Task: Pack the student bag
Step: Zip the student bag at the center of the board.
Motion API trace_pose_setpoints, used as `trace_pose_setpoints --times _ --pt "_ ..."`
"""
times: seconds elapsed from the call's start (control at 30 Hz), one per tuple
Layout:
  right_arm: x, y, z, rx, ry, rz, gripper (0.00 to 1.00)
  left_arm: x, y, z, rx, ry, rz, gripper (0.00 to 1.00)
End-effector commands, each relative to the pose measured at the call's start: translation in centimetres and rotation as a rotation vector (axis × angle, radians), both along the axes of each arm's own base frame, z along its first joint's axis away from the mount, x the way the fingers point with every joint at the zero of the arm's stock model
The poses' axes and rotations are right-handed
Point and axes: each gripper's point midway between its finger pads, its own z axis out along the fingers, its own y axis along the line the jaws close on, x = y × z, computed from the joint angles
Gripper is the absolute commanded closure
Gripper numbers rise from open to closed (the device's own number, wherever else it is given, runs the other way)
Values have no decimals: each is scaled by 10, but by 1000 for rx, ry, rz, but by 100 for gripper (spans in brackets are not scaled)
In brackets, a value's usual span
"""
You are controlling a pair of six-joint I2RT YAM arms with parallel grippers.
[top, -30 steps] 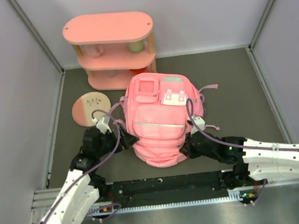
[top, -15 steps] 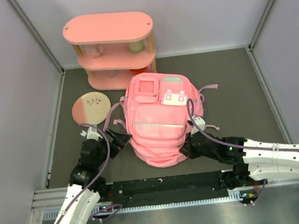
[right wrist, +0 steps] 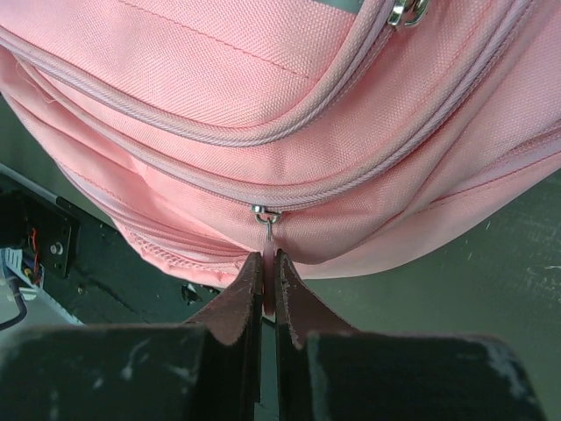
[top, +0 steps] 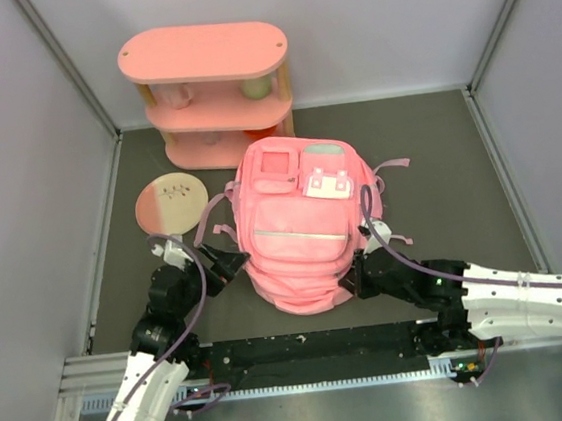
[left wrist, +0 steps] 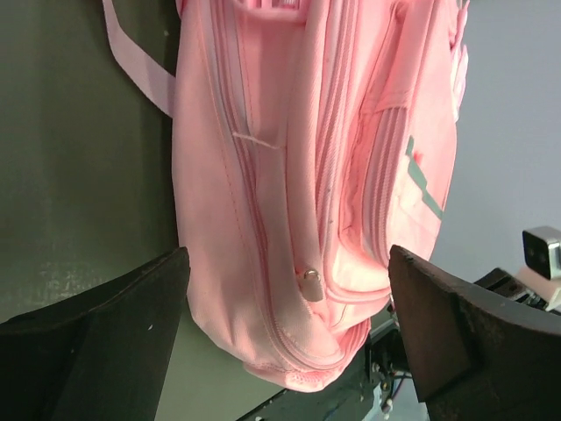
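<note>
I'm watching the student bag (top: 299, 234) lying front-up. My left gripper (left wrist: 287, 261) is hanging spread wide beside its left edge, and my right gripper (right wrist: 264, 263) is pinching shut on the zip pull (right wrist: 266, 233) at its near-right corner.

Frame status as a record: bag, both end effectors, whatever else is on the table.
bag: student bag, front face up, mid-table
left end effector: open, beside the bag's left side, holding nothing
right end effector: shut on zip pull at the bag's near right edge
other: pink shelf behind the bag; round pink plate to its left
</note>
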Motion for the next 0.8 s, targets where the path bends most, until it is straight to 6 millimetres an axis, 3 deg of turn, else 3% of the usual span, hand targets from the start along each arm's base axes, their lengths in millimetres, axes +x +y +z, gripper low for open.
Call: trace_pose_setpoints --times 0.0,0.1,0.27,0.47,0.7,0.77 --pt "3 -2 2 16 -6 -26 100 -10 -19 10 -47 -70 -140 1" --pt "3 -2 1 7 -9 -26 100 -19 -27 2 -108 -25 -165 1" --pt "5 0 2 3 -8 -28 100 -26 -38 4 -166 -28 -164 2" --pt "6 2 3 -7 -10 -20 100 -35 -59 -6 -99 35 -184 2" --pt "4 3 4 3 -2 -22 100 -29 -74 -26 -79 129 -104 2" --pt "3 3 4 6 1 -17 100 -22 -72 -22 -82 131 -63 2"
